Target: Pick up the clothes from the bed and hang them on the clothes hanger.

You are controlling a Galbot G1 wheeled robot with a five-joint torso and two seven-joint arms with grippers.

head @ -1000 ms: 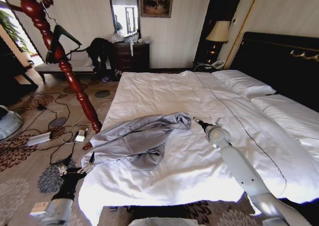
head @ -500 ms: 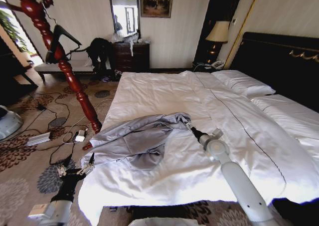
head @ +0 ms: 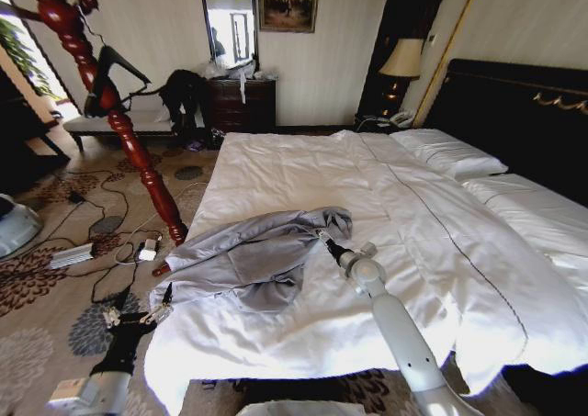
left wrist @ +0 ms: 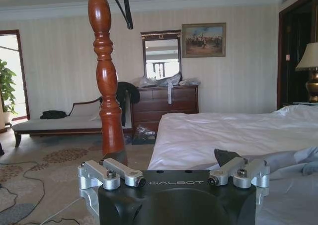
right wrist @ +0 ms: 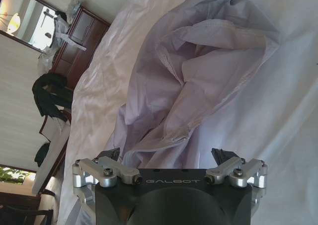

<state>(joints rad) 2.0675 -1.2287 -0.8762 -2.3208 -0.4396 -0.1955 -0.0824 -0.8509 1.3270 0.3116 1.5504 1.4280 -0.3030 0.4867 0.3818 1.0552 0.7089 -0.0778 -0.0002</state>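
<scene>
The clothes, a grey-blue shirt (head: 248,255), lie crumpled on the near left part of the bed (head: 303,163). My right gripper (head: 323,241) reaches across the white sheet and stands open at the shirt's right edge. In the right wrist view the shirt (right wrist: 198,61) spreads out ahead, and a fold of it lies between the open gripper's (right wrist: 166,156) fingers. My left gripper (head: 138,311) hangs low beside the bed's near left corner, open (left wrist: 171,159) with nothing in it. The black clothes hanger (head: 115,70) hangs on the red coat stand (head: 129,131).
The coat stand (left wrist: 107,76) leans up from the carpet left of the bed. Cables and a power strip (head: 72,254) lie on the floor. At the back are a dresser (head: 242,104), a bench (head: 106,122) and a black garment heap (head: 184,90). Pillows (head: 450,154) lie by the headboard.
My right gripper has moved left across the bed and has reached the shirt's right edge. The left arm and the shirt have stayed put.
</scene>
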